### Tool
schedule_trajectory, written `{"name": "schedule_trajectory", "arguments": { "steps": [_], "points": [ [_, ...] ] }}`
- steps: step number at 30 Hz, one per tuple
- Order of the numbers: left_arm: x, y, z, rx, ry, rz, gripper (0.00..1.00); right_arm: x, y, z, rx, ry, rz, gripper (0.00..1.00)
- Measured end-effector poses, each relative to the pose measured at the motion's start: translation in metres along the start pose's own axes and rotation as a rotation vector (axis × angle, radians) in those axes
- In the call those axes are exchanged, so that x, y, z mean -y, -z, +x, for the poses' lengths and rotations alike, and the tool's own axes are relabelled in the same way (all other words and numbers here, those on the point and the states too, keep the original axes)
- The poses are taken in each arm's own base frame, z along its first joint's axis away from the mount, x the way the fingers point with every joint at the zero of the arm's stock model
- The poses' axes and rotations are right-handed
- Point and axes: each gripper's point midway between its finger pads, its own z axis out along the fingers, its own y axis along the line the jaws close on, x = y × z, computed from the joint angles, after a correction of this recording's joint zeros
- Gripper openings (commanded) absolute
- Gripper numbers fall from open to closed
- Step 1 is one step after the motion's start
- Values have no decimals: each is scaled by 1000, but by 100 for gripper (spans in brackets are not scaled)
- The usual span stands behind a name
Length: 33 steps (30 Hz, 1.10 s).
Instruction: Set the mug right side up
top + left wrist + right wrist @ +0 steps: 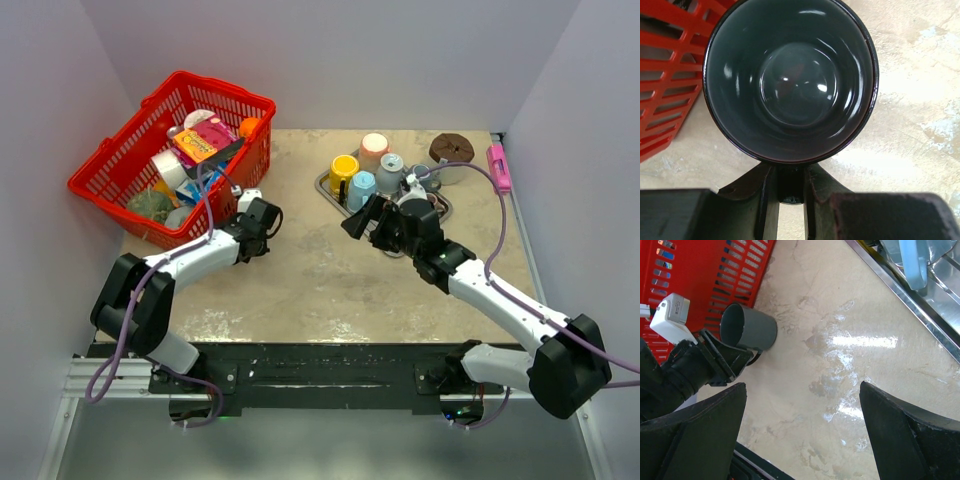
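The dark grey mug fills the left wrist view with its open mouth facing the camera. Its handle sits between the fingers of my left gripper, which is shut on it. In the top view the mug is at the end of the left gripper, just right of the red basket. The right wrist view shows the mug standing on the table with the left gripper at its handle. My right gripper is open and empty above bare table; in the top view it is near the tray.
A red basket full of packets stands at the back left, close to the mug. A metal tray with several cups is at the back middle. A brown round object and a pink item lie at the back right.
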Motion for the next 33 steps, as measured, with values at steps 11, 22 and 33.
{"name": "schedule_trajectory", "arguments": {
  "steps": [11,22,33],
  "points": [
    [-1,0,-6,29,44,-12,90,2,1,1,-7,9,7,99],
    [20,62,-58,151,85,220,99,-1,-13,-30,23,217,87,98],
    [46,162,-106,349,50,608,99,49,-79,-46,-28,454,382,88]
  ]
}}
